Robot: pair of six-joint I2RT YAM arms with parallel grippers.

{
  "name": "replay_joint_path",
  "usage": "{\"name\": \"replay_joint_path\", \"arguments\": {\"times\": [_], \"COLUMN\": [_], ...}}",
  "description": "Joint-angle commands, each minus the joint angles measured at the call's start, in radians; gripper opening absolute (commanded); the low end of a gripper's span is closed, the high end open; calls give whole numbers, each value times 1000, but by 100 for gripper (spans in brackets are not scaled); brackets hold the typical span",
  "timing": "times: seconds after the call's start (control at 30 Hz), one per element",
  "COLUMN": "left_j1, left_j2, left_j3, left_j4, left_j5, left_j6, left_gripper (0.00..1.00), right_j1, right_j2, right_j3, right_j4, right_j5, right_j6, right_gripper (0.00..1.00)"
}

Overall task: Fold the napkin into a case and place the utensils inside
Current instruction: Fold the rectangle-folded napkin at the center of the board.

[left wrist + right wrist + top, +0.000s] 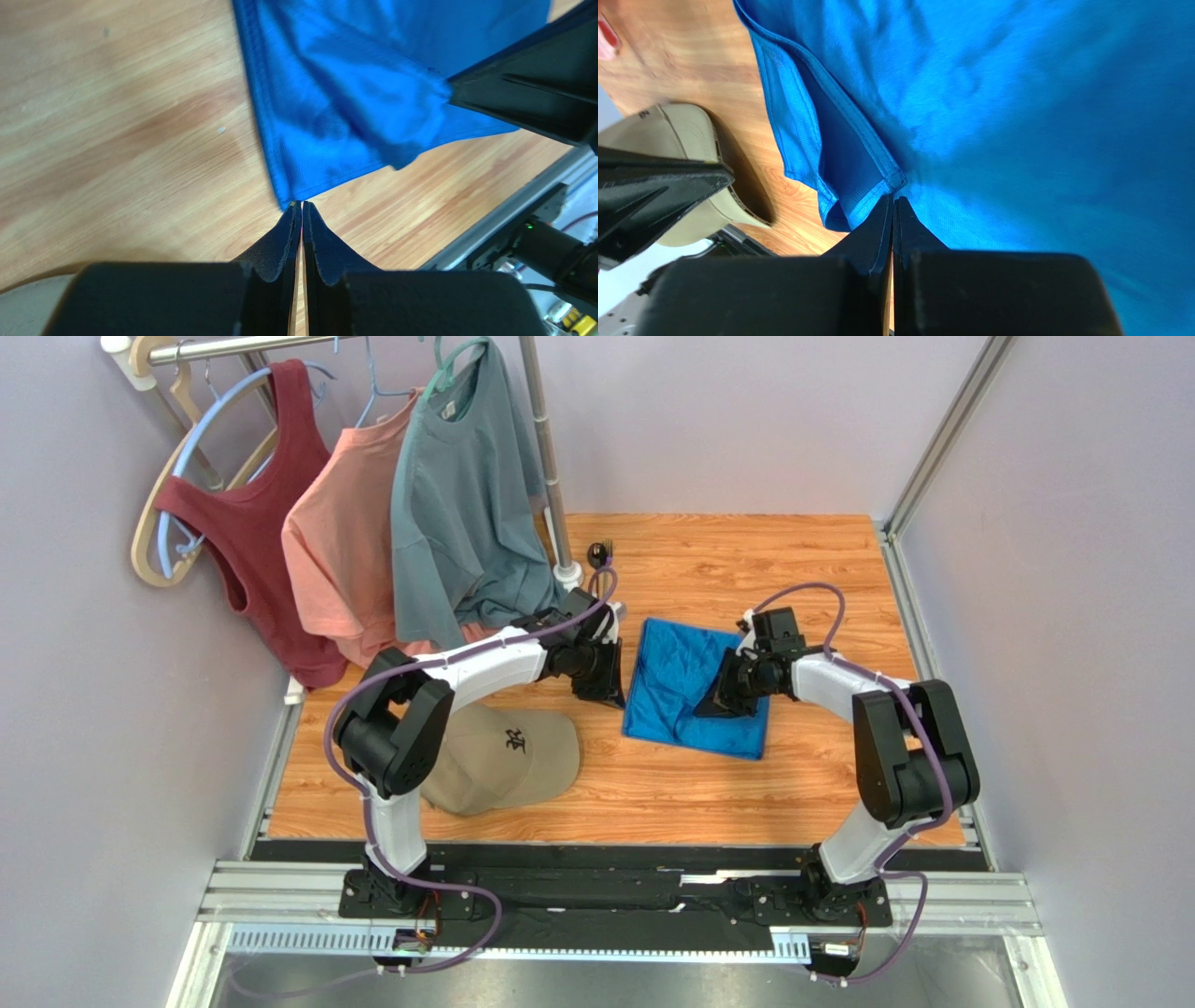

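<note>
1. While both arms reach in over it, the napkin (671, 703) lies rumpled on the wooden table (814, 574). It is a roughly square blue patch with its layers doubled along one edge, not yet folded narrow.
2. Over the napkin's right half, the right gripper (893, 203) has its fingers pressed flat together on a fold of the hem. In the left wrist view the cloth rises in a bunched peak to those fingers, so this pincer is nipping the napkin.
3. By the napkin's near left corner, the left gripper (302, 210) has its fingers drawn in to a hairline slit. In its own view the tips meet the corner of the cloth. In the right wrist view a strip of wood shows between them and the napkin's edge, so I cannot tell whether any cloth is caught.
4. Left of the napkin and nearer the arm bases, a tan cap (512, 756) rests on the table, apart from the cloth and partly under the left arm.
5. Beyond the napkin, a small dark object (601, 553) sits by the foot of the rack pole (547, 462); it is too small to identify.
6. Beyond and left of the napkin, three garments hang on the rack. The grey-teal T-shirt (463, 490) is closest to the napkin, then a salmon T-shirt (351, 532), then a maroon tank top (267, 518).
</note>
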Motion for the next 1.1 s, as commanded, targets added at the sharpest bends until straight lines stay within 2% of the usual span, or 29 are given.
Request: {"name": "replay_joint_path", "arguments": {"times": [0.0,0.33,0.43,0.53,0.67,0.77,0.87,0.9,0.97,1.0,1.07], "left_j1": [11,46,52,54,46,23,-4,-11,-20,-18,-21], "left_j2": [-88,-206,-218,-185,-75,1,61,71,91,94,102], "left_j3": [-44,-127,-141,-107,-11,60,120,129,140,140,138], "left_j4": [-7,-27,-14,-14,-11,-25,-72,-88,-123,-128,-142], "left_j5": [-37,-116,-116,-54,100,127,92,63,-15,-36,-89], "left_j6": [12,18,9,20,29,46,79,89,103,106,106], "left_gripper": [10,12,14,15,16,19,31,46,59,64,64], "right_j1": [54,218,219,206,180,154,114,101,81,77,74], "right_j2": [22,42,76,76,10,-68,-162,-183,-237,-252,-292], "right_j3": [-23,38,75,97,106,75,6,-9,-49,-58,-86], "right_j4": [110,198,179,173,78,-23,-68,-83,-94,-104,-118], "right_j5": [8,-12,-40,-78,0,95,135,136,126,130,143], "right_j6": [5,96,96,85,38,-2,-31,-36,-47,-51,-62], "right_gripper": [0,0,0,0,0,0,0,0,0,0,0]}}
